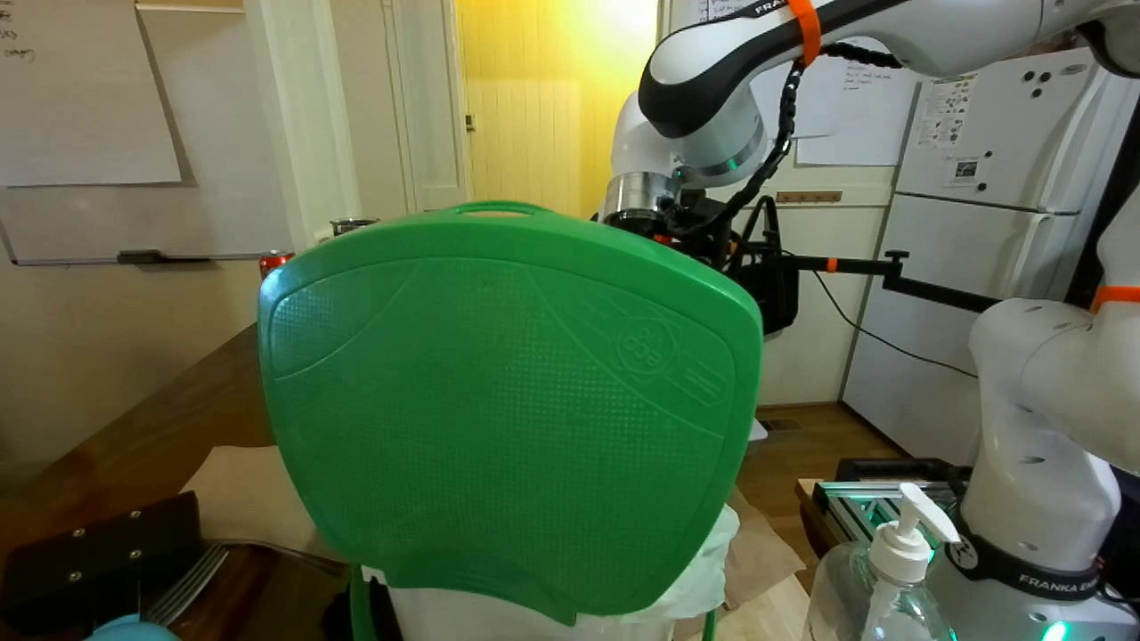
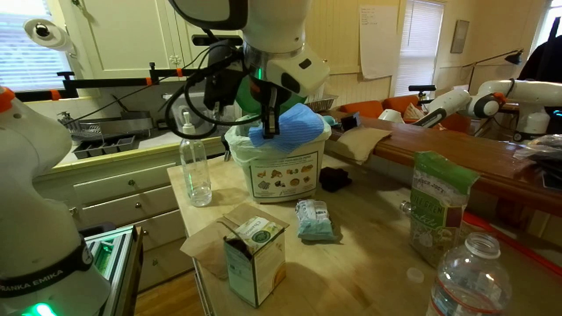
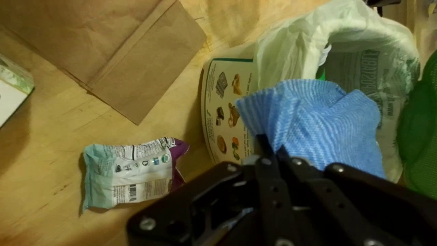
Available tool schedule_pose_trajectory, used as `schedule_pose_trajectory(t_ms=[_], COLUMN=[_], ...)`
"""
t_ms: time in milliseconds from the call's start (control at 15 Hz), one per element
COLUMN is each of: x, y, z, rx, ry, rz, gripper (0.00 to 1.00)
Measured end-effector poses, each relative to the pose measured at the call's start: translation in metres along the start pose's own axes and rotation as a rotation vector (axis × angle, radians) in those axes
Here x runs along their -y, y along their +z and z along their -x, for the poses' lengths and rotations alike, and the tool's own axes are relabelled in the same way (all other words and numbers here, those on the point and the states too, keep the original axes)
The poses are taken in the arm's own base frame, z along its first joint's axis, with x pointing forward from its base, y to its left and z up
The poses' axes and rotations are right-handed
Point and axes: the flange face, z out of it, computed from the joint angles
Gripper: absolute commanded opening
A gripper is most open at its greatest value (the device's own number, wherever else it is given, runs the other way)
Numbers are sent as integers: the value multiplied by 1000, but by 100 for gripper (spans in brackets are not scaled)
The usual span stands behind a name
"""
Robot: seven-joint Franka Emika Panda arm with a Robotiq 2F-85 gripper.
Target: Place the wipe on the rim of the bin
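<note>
The blue wipe is pinched in my gripper, which is shut on it just over the bin's front edge. In the wrist view the fingertips of my gripper hold a gathered part of the wipe, and the rest spreads across the opening. Whether the cloth rests on the rim or hangs just above it I cannot tell. The bin is whitish, with a food-picture label and a pale green liner folded over its rim. Its green lid stands raised, hiding the wipe and my fingers in that exterior view.
Around the bin on the wooden table are a pump bottle, a brown paper bag, a tea box and a small snack packet. Further right stand a green lentil bag and a clear bottle.
</note>
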Motion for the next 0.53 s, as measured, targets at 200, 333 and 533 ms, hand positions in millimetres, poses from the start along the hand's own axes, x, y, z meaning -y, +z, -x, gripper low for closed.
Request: schedule_pose_trajectory(t_ms=[200,333,533], x=[-5,-7,-7], y=[7,11,13], z=[3,4,3], rx=[20,26,31], ry=[65,81,80], rz=[12,13,13], gripper=[0,22,41])
